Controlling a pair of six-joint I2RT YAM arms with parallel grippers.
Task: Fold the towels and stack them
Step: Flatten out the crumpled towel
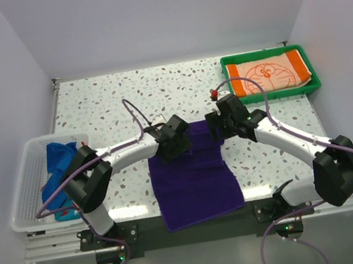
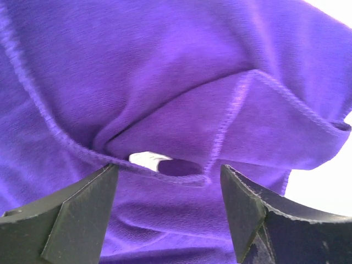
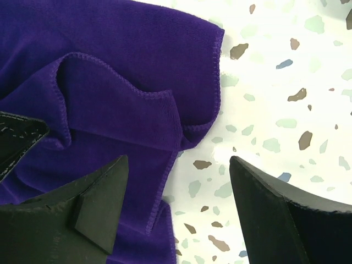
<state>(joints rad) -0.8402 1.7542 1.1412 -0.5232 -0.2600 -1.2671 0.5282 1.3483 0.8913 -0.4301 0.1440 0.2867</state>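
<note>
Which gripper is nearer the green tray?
Right. The right gripper is just off the green tray's near left corner; the left gripper is farther left, across the purple towel.

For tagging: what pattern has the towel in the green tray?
The towel is orange and white, cartoon face outline; top view.

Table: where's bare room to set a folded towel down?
Widest bare patch: far side of the table, between the white basket and the green tray. Smaller strip right of the purple towel, under the right arm. Centre is crowded: left gripper and right gripper, both open, over the towel's far edge.
</note>
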